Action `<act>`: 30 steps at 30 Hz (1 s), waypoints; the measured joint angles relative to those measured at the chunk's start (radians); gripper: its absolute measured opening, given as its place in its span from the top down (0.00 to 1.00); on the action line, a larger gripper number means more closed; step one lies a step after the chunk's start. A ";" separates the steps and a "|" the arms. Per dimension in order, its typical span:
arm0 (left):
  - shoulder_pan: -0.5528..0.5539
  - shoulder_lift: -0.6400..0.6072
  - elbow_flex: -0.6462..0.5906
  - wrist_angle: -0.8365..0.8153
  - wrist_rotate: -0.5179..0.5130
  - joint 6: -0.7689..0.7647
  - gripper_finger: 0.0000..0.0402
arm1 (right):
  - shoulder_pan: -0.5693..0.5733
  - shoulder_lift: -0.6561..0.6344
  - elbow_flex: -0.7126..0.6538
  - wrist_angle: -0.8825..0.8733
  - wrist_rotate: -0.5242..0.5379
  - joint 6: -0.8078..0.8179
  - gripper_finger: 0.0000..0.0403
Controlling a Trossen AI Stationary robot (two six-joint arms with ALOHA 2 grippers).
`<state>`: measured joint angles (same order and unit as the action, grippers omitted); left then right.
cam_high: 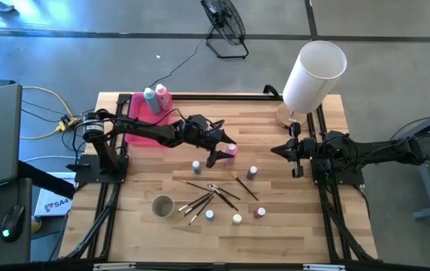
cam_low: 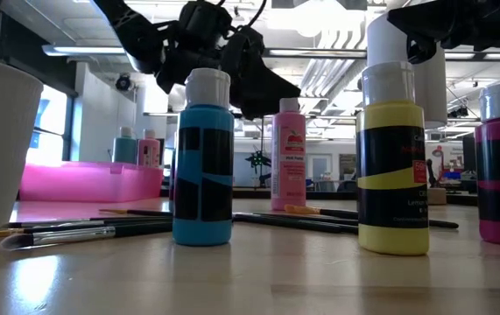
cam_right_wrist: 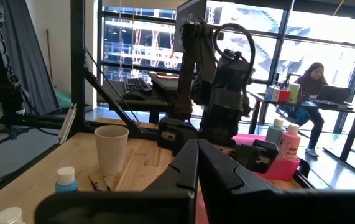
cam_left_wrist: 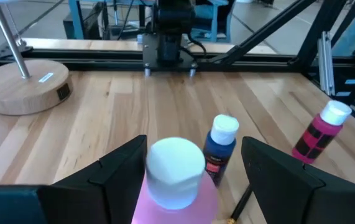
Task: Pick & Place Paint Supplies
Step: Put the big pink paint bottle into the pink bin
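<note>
1. The left gripper [cam_high: 224, 150] was out over the middle of the table, with its fingers [cam_left_wrist: 118, 171] spread wide on either side of a pink squeeze bottle [cam_left_wrist: 174, 186]. The bottle stood upright on the wood with its white cap between the fingers; whether they touched it could not be told.
2. The right gripper [cam_high: 296, 150] waited at the right side of the table, near the base of the white lampshade [cam_high: 314, 75], with its fingers shut and holding nothing.
3. The pink tray [cam_high: 141, 129] lay at the far left of the table. A teal squeeze bottle [cam_high: 150, 98] and a second pink bottle [cam_high: 161, 95] stood at its far end.
4. Small capped paint pots were scattered on the table: one near the left gripper [cam_high: 196, 166], one further right [cam_high: 252, 172], and three nearer the front edge [cam_high: 236, 218].
5. Thin dark-handled brushes [cam_high: 207, 192] lay loosely crossed in the middle of the table.
6. A white cup [cam_high: 163, 206] stood just left of the brushes.
</note>
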<state>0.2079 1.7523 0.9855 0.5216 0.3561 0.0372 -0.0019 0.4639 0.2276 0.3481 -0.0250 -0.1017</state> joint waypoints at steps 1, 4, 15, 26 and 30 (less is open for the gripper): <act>0.001 0.000 0.000 -0.001 0.000 -0.001 0.36 | 0.000 0.000 0.000 0.000 0.000 0.000 0.99; 0.001 0.000 0.000 -0.008 -0.003 -0.011 0.36 | 0.000 0.000 0.000 0.000 0.000 0.000 0.99; 0.001 0.000 0.000 -0.023 -0.034 -0.016 0.36 | 0.000 0.000 0.000 0.000 0.000 0.000 0.99; 0.001 0.000 0.000 -0.023 -0.035 -0.018 0.36 | 0.000 0.000 0.000 0.000 0.000 0.000 0.99; 0.001 0.000 0.000 -0.023 -0.038 -0.019 0.36 | 0.000 0.000 0.000 0.000 0.000 0.000 0.99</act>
<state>0.2089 1.7523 0.9855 0.4988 0.3185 0.0185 -0.0018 0.4641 0.2276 0.3481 -0.0252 -0.1018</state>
